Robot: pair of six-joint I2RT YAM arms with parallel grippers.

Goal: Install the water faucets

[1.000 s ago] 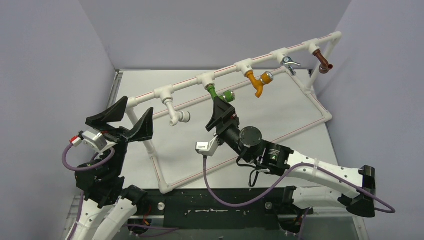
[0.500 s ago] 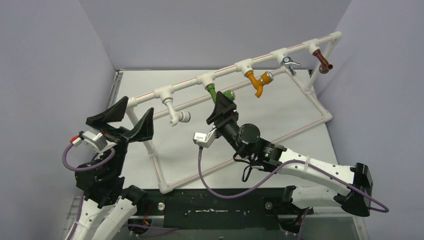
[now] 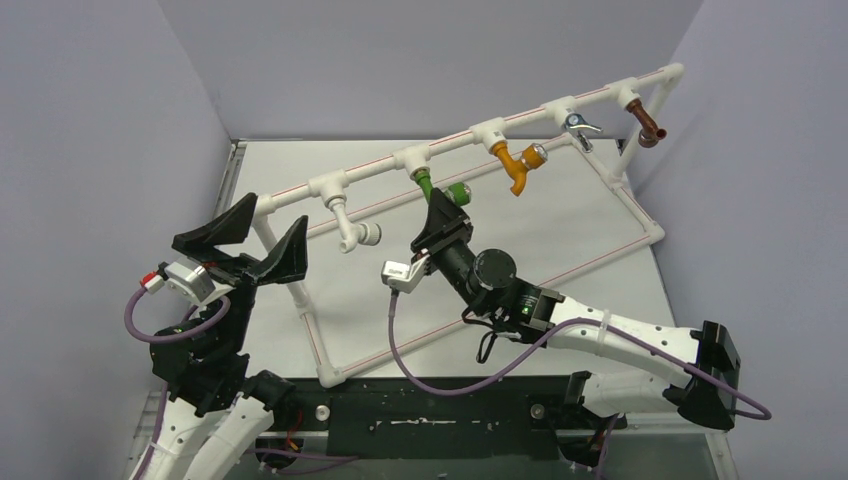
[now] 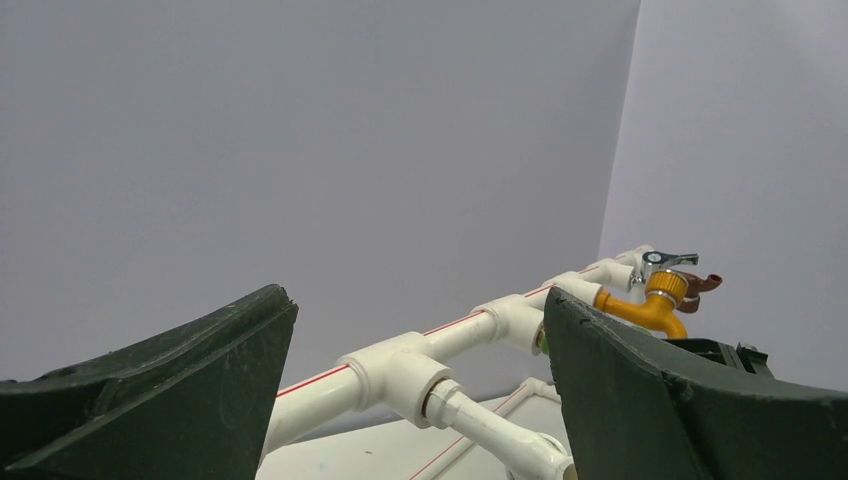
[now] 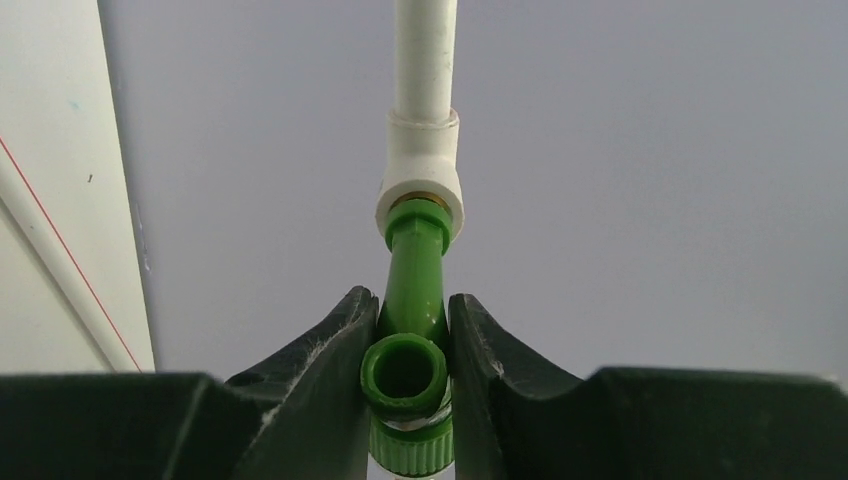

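right arm pose: comes in from its base at the near right, forearm stretched low over the table [image 3: 560, 215]. The wrist is tipped up so the right gripper [image 3: 446, 203] points at the top rail of the pipe frame [image 3: 375, 167].
right gripper: clamped on the green faucet [image 3: 425, 183]. In the wrist view there's one finger pressed on each side of the stem, just behind the round spout mouth.
green faucet: hanging from the second tee from the left on the top rail, stem seated up in the white fitting, spout facing the right wrist camera.
left arm pose: folded up at the near left, with the left gripper [image 3: 272, 222] raised just beside the frame's left corner post and looking along the rail.
left gripper: jaws wide apart, nothing between them.
other faucets: white faucet [image 3: 350, 230] is one tee to the left. Orange faucet [image 3: 517, 162], silver faucet [image 3: 577, 125] and brown faucet [image 3: 648, 125] hang off to the right.
edges and room: white and orange sit well apart from the clamped fingers. The frame's lower red-striped rail passes under the right arm. Grey walls close in on left, back and right, and the brown faucet is near the right wall.
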